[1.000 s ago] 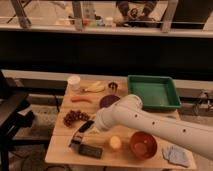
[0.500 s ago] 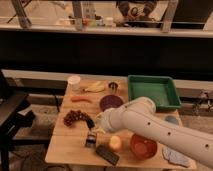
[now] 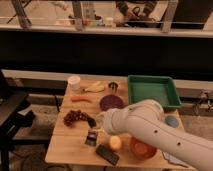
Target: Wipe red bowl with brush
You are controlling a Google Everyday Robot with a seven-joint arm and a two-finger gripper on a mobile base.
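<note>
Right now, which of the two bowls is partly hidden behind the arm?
The red bowl, at the table's front edge beside the yellow ball. The purple bowl sits fully exposed further back. The gripper hangs left of both.

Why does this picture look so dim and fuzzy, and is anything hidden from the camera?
Camera view: warm, low light, soft all over; the background past the table is dark. The white arm covers part of the red bowl. The gripper sits near the brush, blurred and pale against the wood.

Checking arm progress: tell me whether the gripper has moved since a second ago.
Yes. The gripper, shut on the brush, has risen higher above the table.
</note>
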